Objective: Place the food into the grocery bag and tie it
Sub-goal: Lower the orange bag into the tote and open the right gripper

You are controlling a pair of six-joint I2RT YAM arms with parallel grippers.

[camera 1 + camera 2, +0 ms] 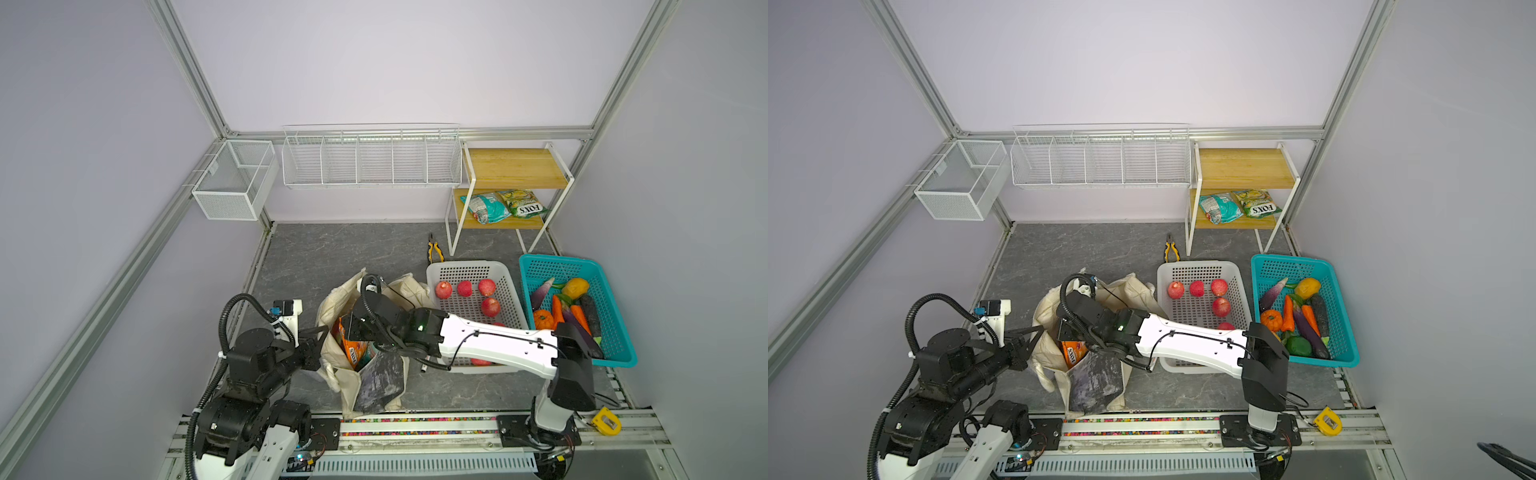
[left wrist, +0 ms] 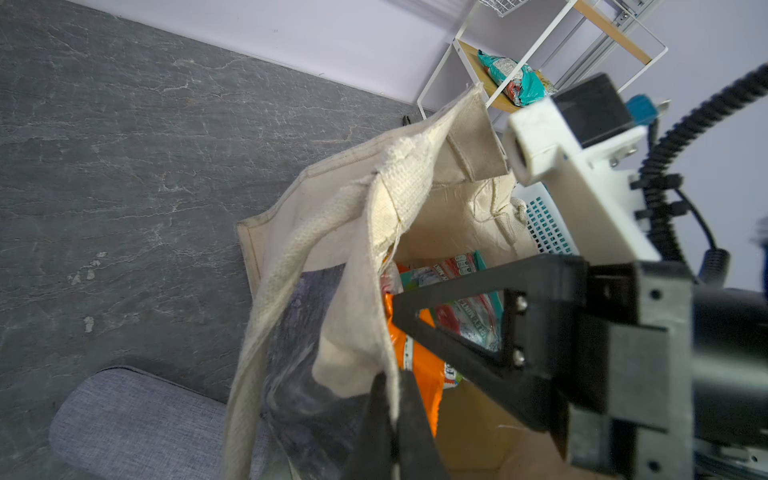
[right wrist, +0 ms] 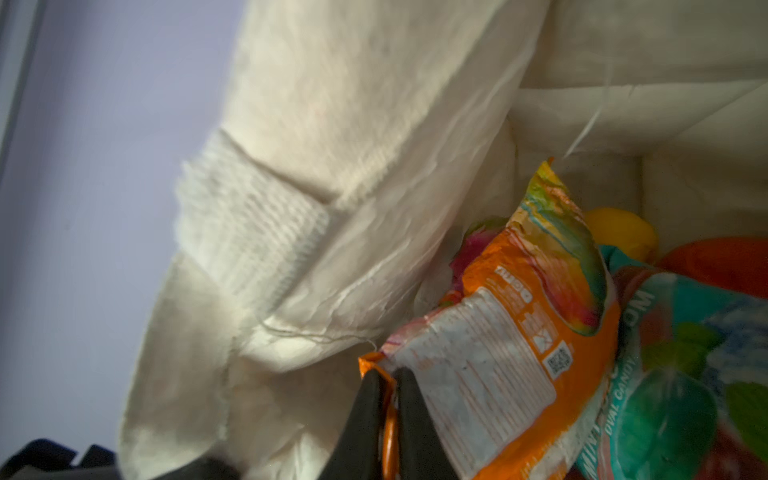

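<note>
Grocery bag point(image 1: 330, 305) holds teal packet point(image 3: 685, 353) and orange packet point(image 3: 498, 332); right pincer point(image 3: 388, 374) clamps latter, left pincer point(image 2: 390, 382) bag's rim.

cream tote point(image 1: 333, 300) upright, orange packet point(image 3: 519, 353) inside

My stereo head looked down from high at six o'clock toward twelve, both eyes sharing the whole floor point(image 1: 332, 257) point(image 1: 1079, 257). My wrist cameras sat close: left at the mouth of the grocery bag point(image 2: 419, 195), right inside it, both sharing the orange packet point(image 3: 519, 332) point(image 2: 419, 382).
</note>
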